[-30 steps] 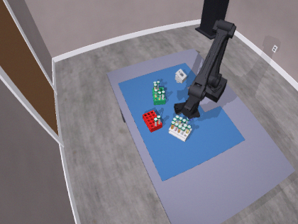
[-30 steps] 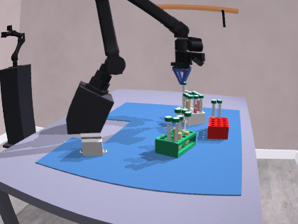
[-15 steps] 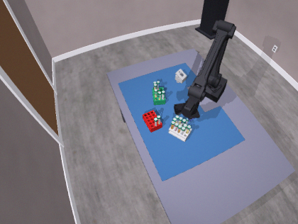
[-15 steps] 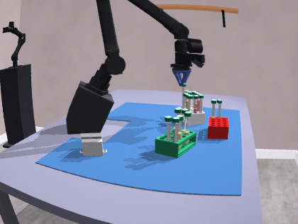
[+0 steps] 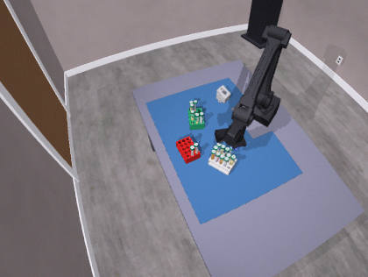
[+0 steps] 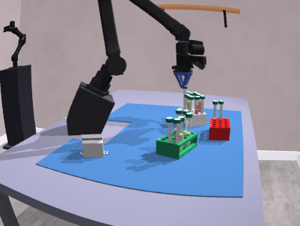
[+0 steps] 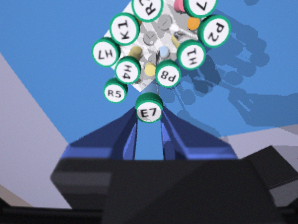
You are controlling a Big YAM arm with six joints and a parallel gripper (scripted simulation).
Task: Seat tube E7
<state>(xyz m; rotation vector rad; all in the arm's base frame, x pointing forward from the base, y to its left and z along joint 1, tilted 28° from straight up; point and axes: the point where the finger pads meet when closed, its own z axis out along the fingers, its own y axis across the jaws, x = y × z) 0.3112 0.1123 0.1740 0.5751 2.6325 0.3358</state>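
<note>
My gripper (image 7: 149,112) (image 6: 183,85) (image 5: 225,141) is shut on tube E7 (image 7: 149,113) (image 6: 185,94), gripped at its green cap. It holds the tube upright above the near edge of the white rack RB (image 7: 150,37) (image 6: 198,119) (image 5: 220,166). In the wrist view the tube's lower end is hidden, and several RB caps read K1, H7, H4, R5, P8, H1, P2. RB holds several seated tubes. The green rack RA (image 6: 176,145) (image 5: 194,121) stands nearer the arm's base with several tubes. The red rack QR (image 6: 219,129) (image 5: 187,149) holds two tubes.
The grey DONE button box (image 6: 93,146) (image 5: 222,94) stands on the blue mat (image 6: 143,172) (image 5: 245,175) near the arm's base (image 6: 89,111). The three racks stand close together on the mat.
</note>
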